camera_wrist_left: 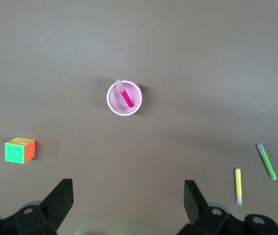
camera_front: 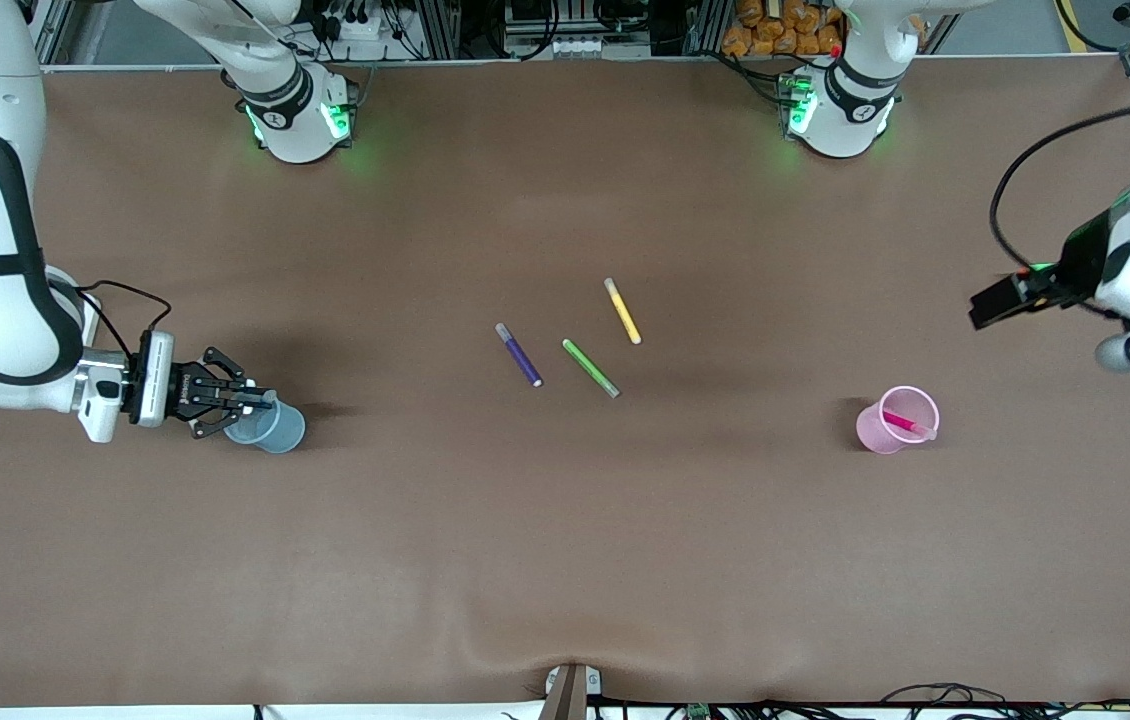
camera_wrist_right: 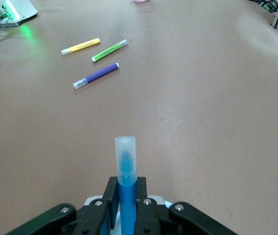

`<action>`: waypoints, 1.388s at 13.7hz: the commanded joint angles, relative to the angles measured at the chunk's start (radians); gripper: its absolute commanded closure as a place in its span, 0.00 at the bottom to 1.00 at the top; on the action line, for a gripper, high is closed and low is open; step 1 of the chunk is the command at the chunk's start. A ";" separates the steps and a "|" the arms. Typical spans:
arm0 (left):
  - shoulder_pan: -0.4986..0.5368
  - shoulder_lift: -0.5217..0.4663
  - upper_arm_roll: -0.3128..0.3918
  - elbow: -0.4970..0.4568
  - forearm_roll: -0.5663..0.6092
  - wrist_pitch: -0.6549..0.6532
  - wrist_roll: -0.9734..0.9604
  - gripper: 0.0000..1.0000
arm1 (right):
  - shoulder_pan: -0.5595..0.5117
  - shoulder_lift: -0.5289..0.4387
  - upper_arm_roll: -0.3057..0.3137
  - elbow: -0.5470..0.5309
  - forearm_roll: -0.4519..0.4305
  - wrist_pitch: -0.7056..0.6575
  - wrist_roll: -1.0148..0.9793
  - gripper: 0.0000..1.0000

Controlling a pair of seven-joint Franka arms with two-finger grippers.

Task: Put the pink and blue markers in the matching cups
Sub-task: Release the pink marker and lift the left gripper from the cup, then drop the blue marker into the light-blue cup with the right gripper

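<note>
Between right end effector (camera_wrist_right: 127, 205) fingers: blue marker (camera_wrist_right: 126, 169).

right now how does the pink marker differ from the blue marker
The pink marker already stands tilted inside the pink cup, free of any gripper; the blue marker is clamped in the right gripper, over the blue cup. The pink one sits toward the left arm's end of the table, the blue one at the right arm's end. The left gripper hangs open above the table. Both are slim pens with pale ends.
</note>
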 commanded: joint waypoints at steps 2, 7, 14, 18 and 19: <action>-0.017 -0.223 0.060 -0.228 -0.030 0.004 0.090 0.00 | -0.026 0.014 0.014 0.040 0.022 -0.044 -0.002 0.00; -0.075 -0.274 0.147 -0.288 -0.030 0.009 0.144 0.00 | -0.016 -0.008 0.011 0.140 -0.053 -0.095 0.217 0.00; -0.077 -0.300 0.161 -0.349 -0.021 0.075 0.214 0.00 | 0.041 -0.141 0.011 0.206 -0.242 -0.091 0.611 0.00; -0.075 -0.295 0.150 -0.366 -0.014 0.099 0.214 0.00 | 0.064 -0.244 0.016 0.209 -0.367 -0.093 0.866 0.00; -0.075 -0.292 0.150 -0.366 -0.014 0.098 0.216 0.00 | 0.075 -0.271 0.017 0.210 -0.410 -0.096 0.935 0.00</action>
